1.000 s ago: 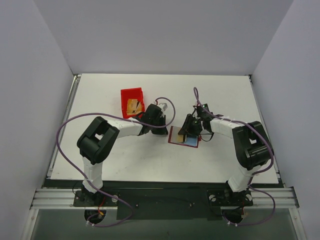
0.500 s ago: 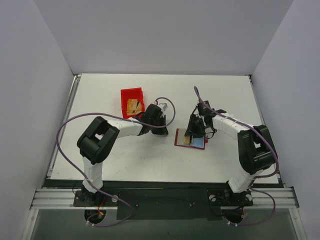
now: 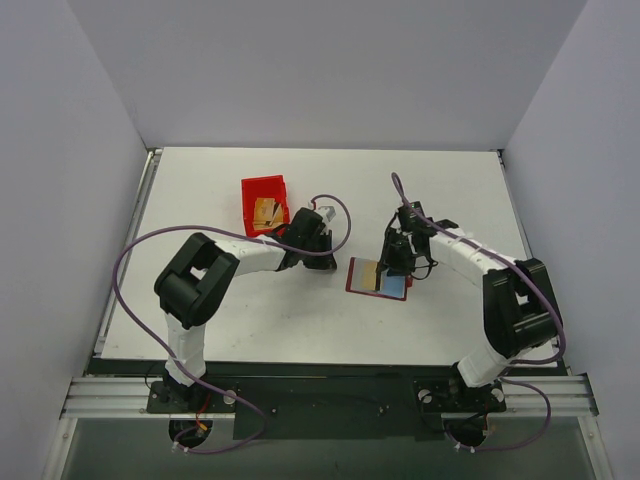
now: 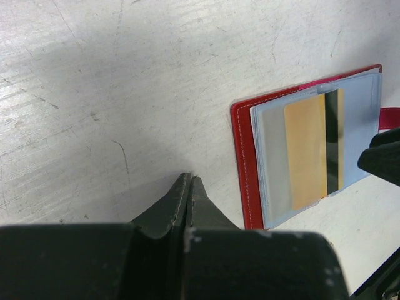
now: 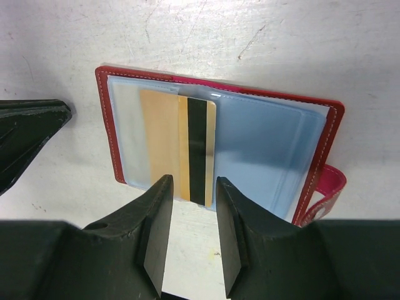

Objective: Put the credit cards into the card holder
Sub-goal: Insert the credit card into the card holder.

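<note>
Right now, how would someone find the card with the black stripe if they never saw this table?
Look at the white table, right of middle, for the open dark red card holder. On its light blue inside lies one gold-tan card with a black stripe. The other cards sit apart in the red bin.

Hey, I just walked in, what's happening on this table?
The card holder lies open with one credit card partly tucked in. The right gripper, open, stands over that card's striped end, apparently nudging it in. The left gripper is shut beside the holder, empty. More cards wait in the red bin.
</note>
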